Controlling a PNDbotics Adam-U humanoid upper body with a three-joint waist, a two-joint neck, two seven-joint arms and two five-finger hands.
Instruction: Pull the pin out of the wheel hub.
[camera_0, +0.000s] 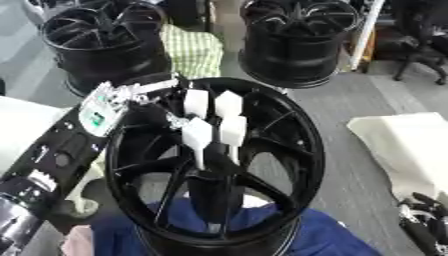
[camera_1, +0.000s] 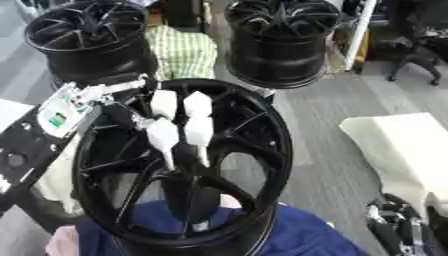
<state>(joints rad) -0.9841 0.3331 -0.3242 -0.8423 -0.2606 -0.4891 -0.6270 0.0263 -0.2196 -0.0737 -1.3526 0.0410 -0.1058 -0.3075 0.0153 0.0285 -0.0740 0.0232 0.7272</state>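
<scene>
A big black wheel hub (camera_0: 214, 165) stands in front of the robot, resting on a blue cloth (camera_0: 324, 237). The robot's left hand (camera_0: 206, 120) reaches in from the left, over the rim, with its white fingers (camera_0: 198, 134) pointing sideways at the middle of the wheel, where the spokes meet. The pin itself cannot be made out there, so it is hard to say if the hand is closed on it or only near it. The pin should be in the middle of the hub, by those fingers. It is likely small, hard and smooth, so it could slip; it is best pinched close to its top and pulled straight up, not sideways. The wheel looks heavy and stiff and should stay put. The right hand (camera_0: 424, 220) rests low at the right corner, and its fingers cannot be read. Two more black wheels (camera_0: 297, 40) stand farther back on the floor.
</scene>
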